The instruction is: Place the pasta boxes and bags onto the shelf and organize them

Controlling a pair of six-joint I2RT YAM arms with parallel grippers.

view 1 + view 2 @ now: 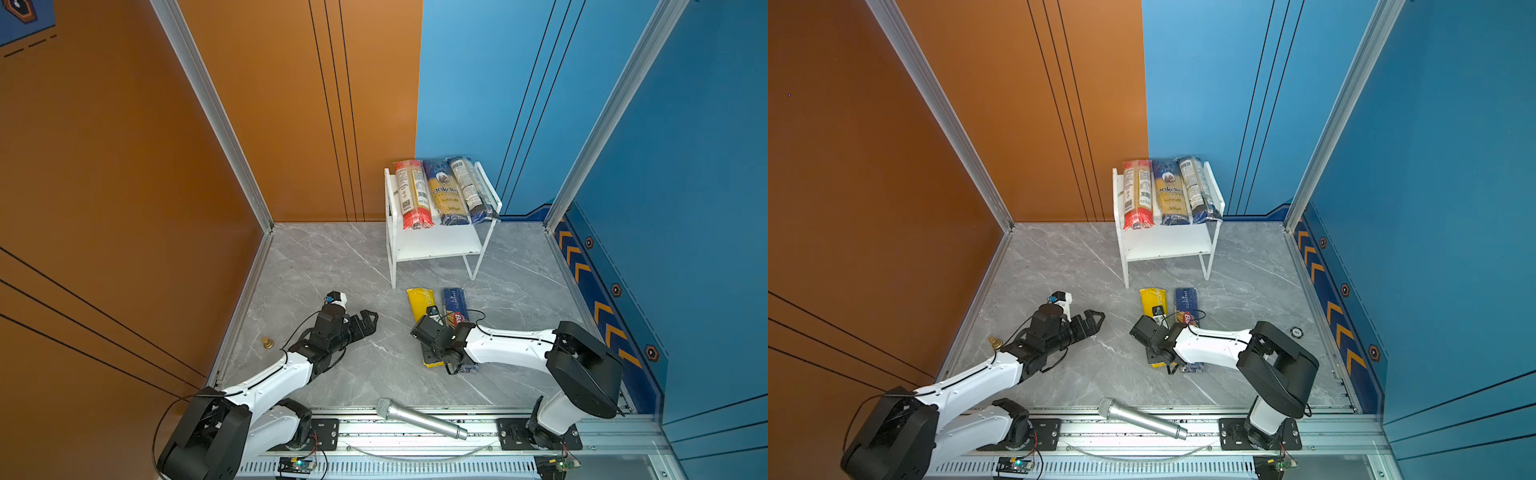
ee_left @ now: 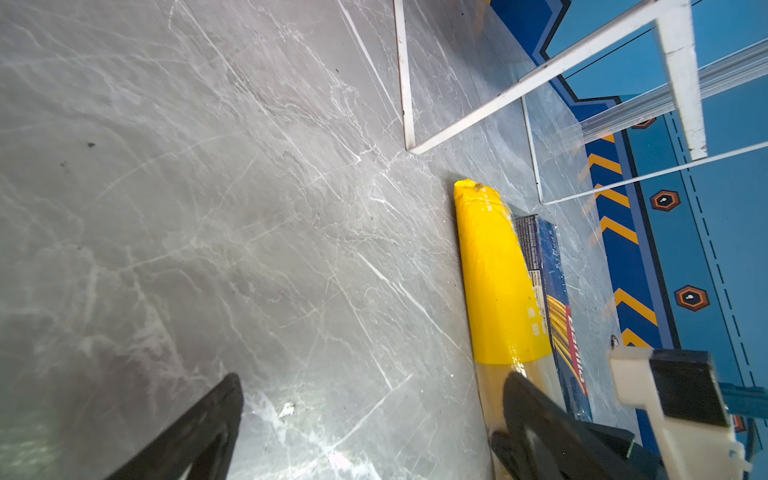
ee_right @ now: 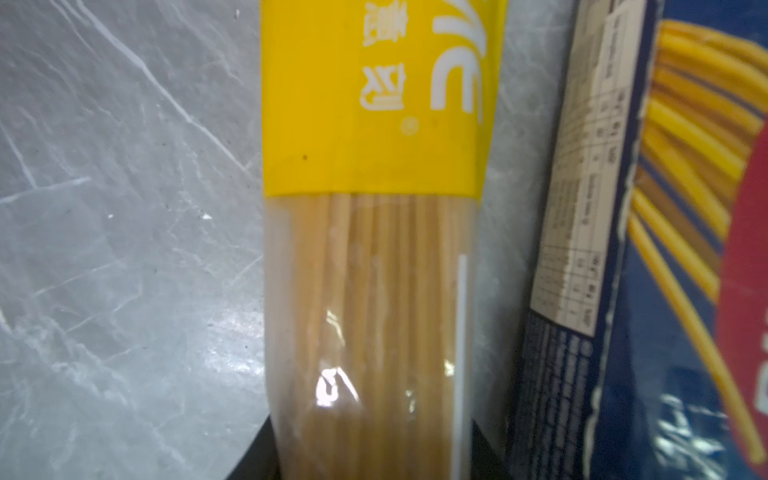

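Right hand (image 1: 432, 356) straddles the clear stretch of the yellow bag (image 1: 420, 301) on the tabletop (image 1: 332, 266) beside the blue Barilla box (image 1: 454, 302), pinched or not I cannot tell; likely light, slick film over brittle strands, so squeeze gently near mid-length.

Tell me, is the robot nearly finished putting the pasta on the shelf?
Over halfway. Done: the red-ended bag, the ankara bag and the dark navy bag lie side by side on the shelf, top board. In hand: the right gripper has its jaws on both sides of the yellow bag, which lies on the table. To do: that bag and the blue Barilla box beside it; the left gripper is open.
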